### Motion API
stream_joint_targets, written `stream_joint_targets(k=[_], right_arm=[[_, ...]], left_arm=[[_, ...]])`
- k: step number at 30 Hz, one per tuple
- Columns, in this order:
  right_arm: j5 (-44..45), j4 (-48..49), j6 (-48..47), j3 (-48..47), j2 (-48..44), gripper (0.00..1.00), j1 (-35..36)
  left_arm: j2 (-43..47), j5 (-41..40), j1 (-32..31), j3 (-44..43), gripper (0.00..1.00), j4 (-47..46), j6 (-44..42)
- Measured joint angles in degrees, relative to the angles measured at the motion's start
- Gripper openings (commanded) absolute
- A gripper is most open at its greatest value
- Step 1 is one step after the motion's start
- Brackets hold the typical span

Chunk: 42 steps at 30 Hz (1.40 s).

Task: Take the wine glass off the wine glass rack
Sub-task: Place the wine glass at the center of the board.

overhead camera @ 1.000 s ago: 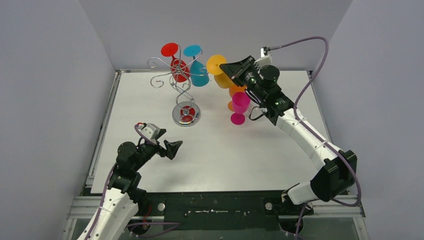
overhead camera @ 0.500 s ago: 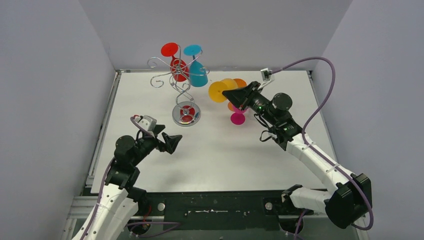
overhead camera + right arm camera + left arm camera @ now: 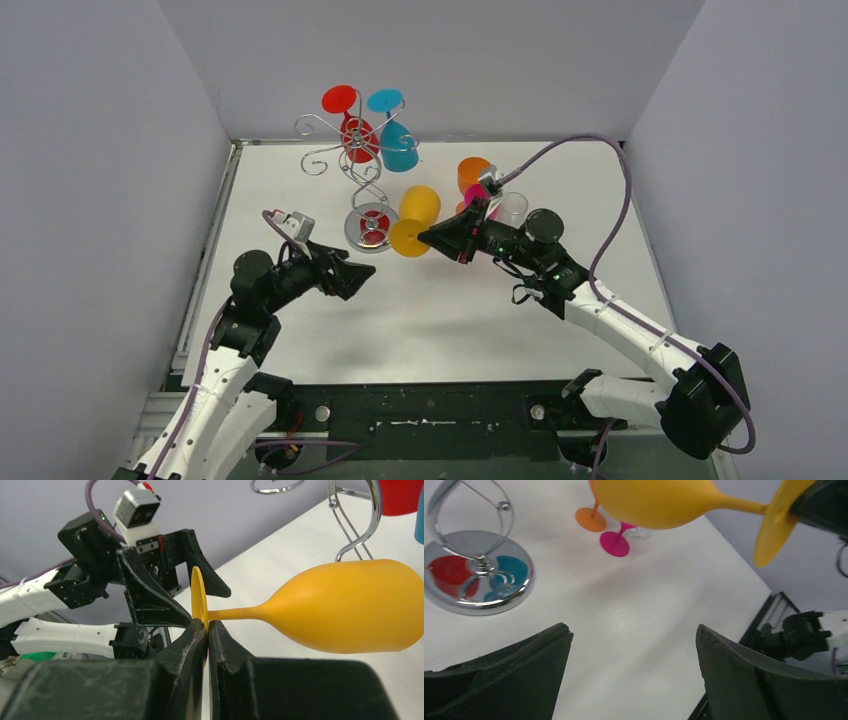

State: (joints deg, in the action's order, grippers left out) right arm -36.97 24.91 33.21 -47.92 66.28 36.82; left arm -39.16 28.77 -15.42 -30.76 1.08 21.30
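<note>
Right gripper (image 3: 206, 626), jaws pinched on the round foot of the yellow wine glass (image 3: 350, 610), holds it sideways above the table (image 3: 480, 320), just beside the wine glass rack (image 3: 372, 228); left gripper (image 3: 358, 276) gapes nearby.

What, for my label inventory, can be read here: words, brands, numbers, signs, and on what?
None readable in any view. The yellow plastic wine glass and silver wire wine glass rack show no markings; the small white box is too blurred to tell.
</note>
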Motion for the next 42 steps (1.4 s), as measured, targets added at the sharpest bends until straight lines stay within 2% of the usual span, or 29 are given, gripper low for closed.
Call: stream_joint_targets(k=[4, 8, 14, 18, 22, 28, 32, 34, 38, 42], right_arm=[[-1.79, 0.98, -0.28, 3.74, -0.57, 0.00, -0.04], [-3.96, 3.19, 1.95, 8.07, -0.50, 0.00, -0.09], [-10.01, 14.03, 10.12, 9.55, 4.61, 0.00, -0.09], [-13.14, 21.64, 16.50, 10.69, 9.51, 0.00, -0.07], [-14.69, 25.70, 20.48, 11.58, 11.26, 0.00, -0.07], [-15.15, 26.36, 20.83, 11.58, 11.19, 0.00, -0.07], [-15.06, 23.87, 19.19, 11.56, 10.97, 0.00, 0.22], [-14.95, 21.73, 17.84, 11.34, 10.97, 0.00, 0.66], [-14.95, 19.39, 16.02, 10.84, 10.97, 0.00, 1.53], [-14.95, 18.18, 14.32, 10.54, 9.90, 0.10, 1.53]], left_arm=[[2.03, 5.81, 0.11, 3.65, 0.83, -7.76, 8.59], [4.11, 10.19, 0.11, 7.48, 0.71, -17.27, 16.79], [0.20, 14.97, 0.09, 8.68, 0.62, -28.57, 25.09], [-1.99, 16.41, 0.09, 9.46, 0.52, -31.34, 27.87], [-1.57, 16.70, 0.09, 10.45, 0.50, -32.33, 29.14], [-1.70, 17.22, -0.76, 10.80, 0.50, -33.33, 29.68], [-4.37, 17.73, -3.80, 10.80, 0.49, -33.81, 29.57], [-5.62, 17.33, -6.34, 10.67, 0.43, -33.29, 29.09], [-6.56, 14.82, -10.91, 8.94, 0.21, -30.03, 26.45], [-6.67, 11.85, -12.07, 8.11, 0.01, -27.12, 24.17]])
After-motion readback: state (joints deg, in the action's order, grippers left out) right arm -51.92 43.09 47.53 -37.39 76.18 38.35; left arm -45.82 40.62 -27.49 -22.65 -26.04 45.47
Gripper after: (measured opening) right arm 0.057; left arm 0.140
